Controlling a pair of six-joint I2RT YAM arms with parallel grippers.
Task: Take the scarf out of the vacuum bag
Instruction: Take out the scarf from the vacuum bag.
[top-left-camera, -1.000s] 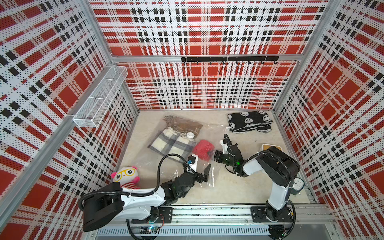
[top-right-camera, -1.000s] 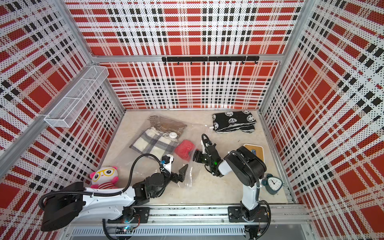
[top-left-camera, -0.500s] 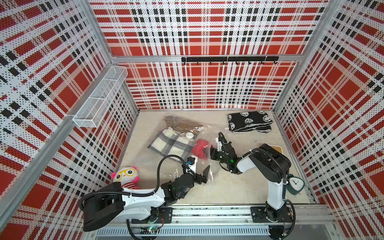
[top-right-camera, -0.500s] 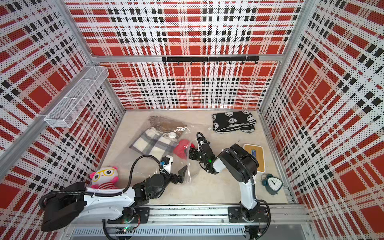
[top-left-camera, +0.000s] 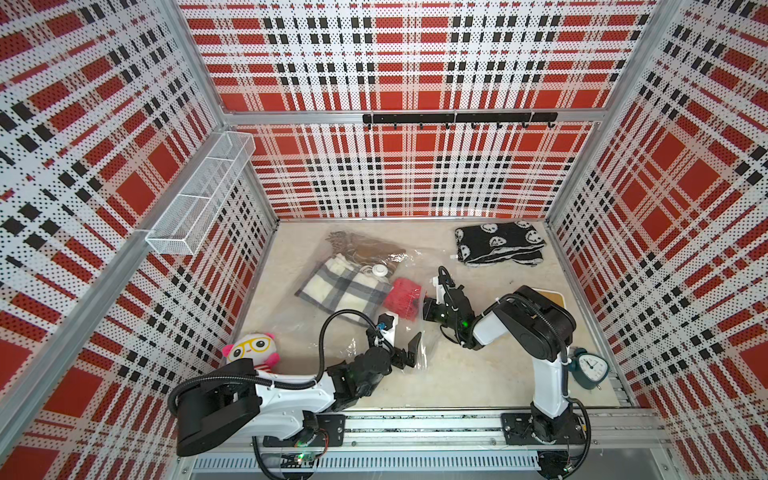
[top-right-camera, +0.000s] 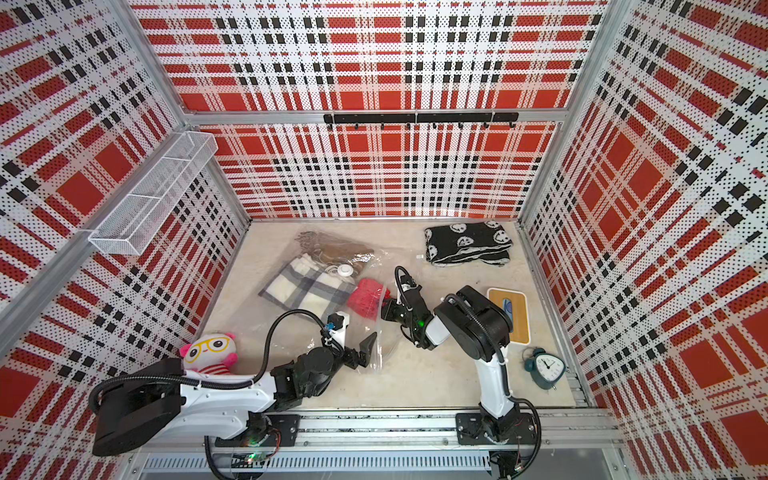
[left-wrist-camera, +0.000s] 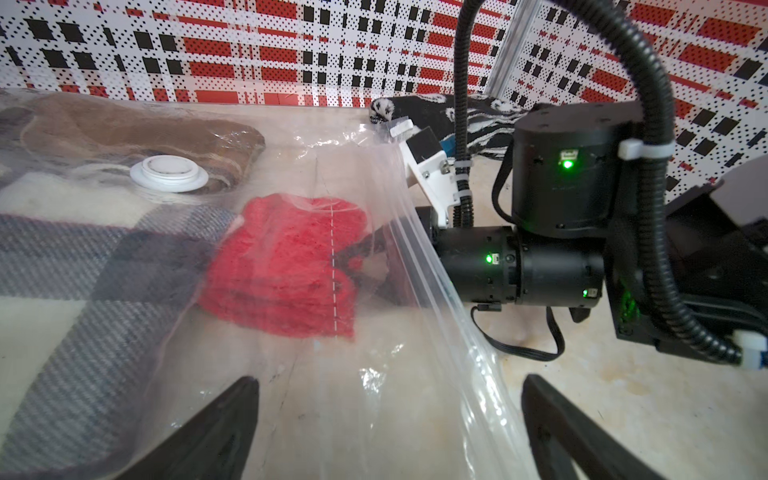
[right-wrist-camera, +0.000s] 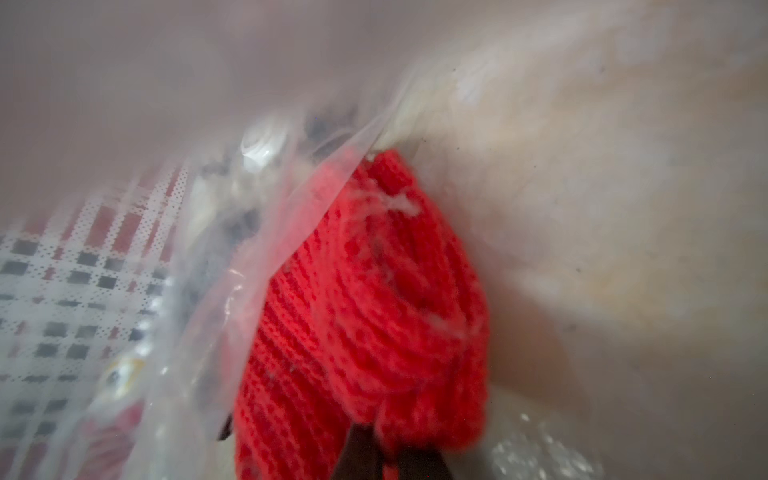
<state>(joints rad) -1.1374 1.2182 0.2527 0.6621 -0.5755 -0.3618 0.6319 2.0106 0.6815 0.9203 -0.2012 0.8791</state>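
Right gripper (top-left-camera: 419, 308) reaches into the open side of the vacuum bag (top-left-camera: 349, 347) and is pressed together on the near edge of the red scarf (top-left-camera: 401, 297). In the right wrist view its dark fingers (right-wrist-camera: 361, 453) pinch a fold of coarse red knit (right-wrist-camera: 365, 311), with blurred clear plastic draped over it. From the left wrist view the same fingers show through the film (left-wrist-camera: 353, 257), at the scarf's edge.

The bag lies flat on the pale bench (top-left-camera: 457, 374), left of centre, with its round white valve (top-left-camera: 378, 271) facing up. The red scarf sits inside it, close to the seal strip. A cream and grey checked scarf (top-left-camera: 340, 286) and a brown fringed scarf (top-left-camera: 365, 249) lie deeper in the bag, toward the back wall. The only print visible on the plastic is a white dashed line (left-wrist-camera: 333, 266) crossing over the red scarf.

The left gripper (top-left-camera: 401, 343) is spread wide over the bag's near corner, holding nothing; one finger is over the plastic and one over bare bench. I cannot tell whether either touches.

Outside the bag, a black scarf with white round motifs (top-left-camera: 498, 245) lies by the back right corner. A tan pad with a blue mark (top-right-camera: 509, 307) sits partly behind the right arm, its marking too small to read. A teal alarm clock (top-left-camera: 590, 365) stands near the front right, its numerals too small to make out. A pink and white plush toy with yellow glasses (top-left-camera: 251, 349) rests at the front left.
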